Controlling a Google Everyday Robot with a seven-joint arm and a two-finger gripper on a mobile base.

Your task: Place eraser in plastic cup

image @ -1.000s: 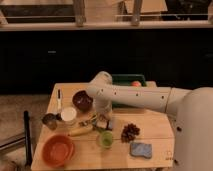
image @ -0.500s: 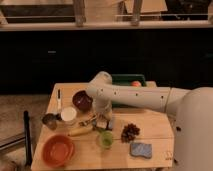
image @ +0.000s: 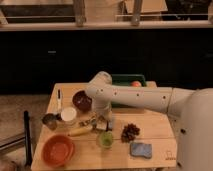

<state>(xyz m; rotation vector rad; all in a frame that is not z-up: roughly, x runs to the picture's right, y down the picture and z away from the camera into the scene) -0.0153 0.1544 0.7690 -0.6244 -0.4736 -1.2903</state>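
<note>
The plastic cup (image: 105,139), small and light green, stands on the wooden table (image: 160,127) near its front middle. My arm reaches in from the right, bends over the table and points down. My gripper (image: 105,124) hangs just above the cup and a little behind it. A small whitish block, the eraser (image: 101,126), shows at the gripper's tip. I cannot tell whether it is held or lies on the table.
An orange bowl (image: 58,150) sits front left, with a metal cup (image: 50,121), a white-topped container (image: 67,115) and a dark red bowl (image: 81,100) behind it. A banana (image: 80,131), a pine cone (image: 130,132), a blue-grey sponge (image: 141,149), a green tray (image: 127,80) and a marker (image: 58,99) are also there.
</note>
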